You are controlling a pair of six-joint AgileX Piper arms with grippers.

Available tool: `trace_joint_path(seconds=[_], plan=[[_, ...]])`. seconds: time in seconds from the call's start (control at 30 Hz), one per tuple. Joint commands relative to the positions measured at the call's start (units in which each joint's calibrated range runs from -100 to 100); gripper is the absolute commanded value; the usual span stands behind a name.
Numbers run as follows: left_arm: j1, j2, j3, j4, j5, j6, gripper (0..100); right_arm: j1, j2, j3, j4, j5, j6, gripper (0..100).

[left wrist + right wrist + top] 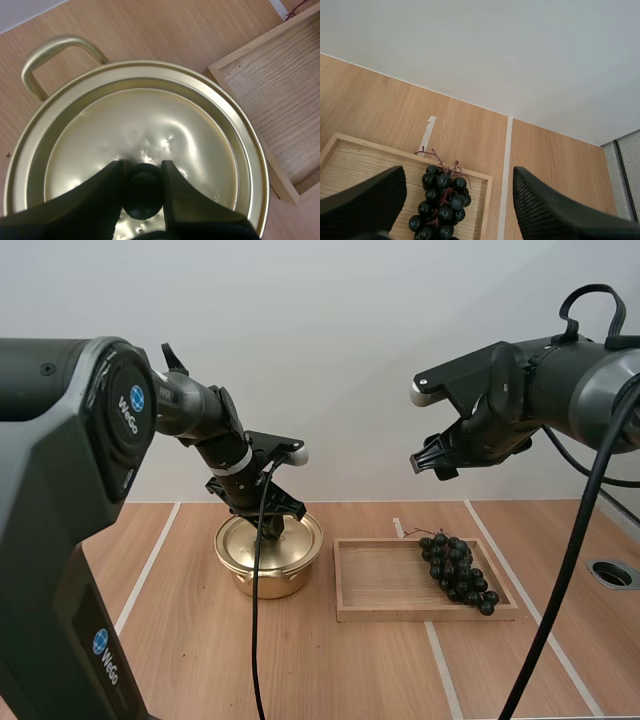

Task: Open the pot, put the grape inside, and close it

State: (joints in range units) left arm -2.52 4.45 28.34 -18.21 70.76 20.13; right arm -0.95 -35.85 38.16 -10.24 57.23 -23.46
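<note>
L gripper [142, 170] is pinching the knob [142, 197] of the lid [150, 120], apparently to lift it off the pot [268, 578]. R gripper [432, 462], fingers wide apart, is hovering over the grapes [455, 568] lying in the wooden tray [380, 585], likely for pickup.

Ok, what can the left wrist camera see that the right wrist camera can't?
Left wrist view: the gold lid on the pot, with the left end effector pinching its black knob, plus one pot handle. Right wrist view: the dark grapes lying in the tray, seen past the open right end effector, and white tape lines on the table. Both: the wooden tray and the table.
</note>
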Motion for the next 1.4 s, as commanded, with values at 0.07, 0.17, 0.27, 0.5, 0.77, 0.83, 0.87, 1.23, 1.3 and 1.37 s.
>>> trace_joint_path(seconds=[0.07,0.17,0.27,0.5,0.77,0.83,0.87,1.23,1.3,1.37], plan=[[-0.18,-1.06,-1.09,0.67,0.97,0.08,0,0.08,-0.2,-0.42,-0.4,-0.75,-0.06,100],[-0.18,-4.68,-4.56,0.82,5.95,0.08,0,0.08,-0.2,-0.42,-0.4,-0.37,-0.06,100],[-0.09,-9.68,-9.63,1.15,8.41,-1.0,0,0.08,-0.2,-0.42,-0.4,-0.37,-0.06,100],[-0.09,-22.19,-27.43,3.21,8.71,-4.17,0,0.08,-0.2,-0.42,1.11,-0.39,-0.06,100],[-0.09,-29.28,-57.7,5.14,9.84,-7.75,0,0.08,-0.2,-0.42,1.73,0.03,-0.06,100],[-0.09,-29.53,-64.74,5.14,13.24,-7.75,0,0.08,0.26,-0.42,1.61,0.72,-0.06,100],[-0.09,-29.53,-68.46,5.18,14.76,-7.75,0,0.08,0.76,-0.42,1.61,1.48,-0.06,100],[-0.09,-29.53,-87.42,5.42,23.18,-8.1,0,0.08,12.28,-0.42,1.72,5.88,-0.02,100],[-0.09,-29.78,-87.41,5.42,23.15,-8.1,0,0.08,14.98,-0.42,1.43,6.8,-0.02,100],[-0.09,-29.76,-87.41,5.54,23.2,-8.1,0,0.08,17.26,-0.42,1.43,7.22,-0.02,100]])
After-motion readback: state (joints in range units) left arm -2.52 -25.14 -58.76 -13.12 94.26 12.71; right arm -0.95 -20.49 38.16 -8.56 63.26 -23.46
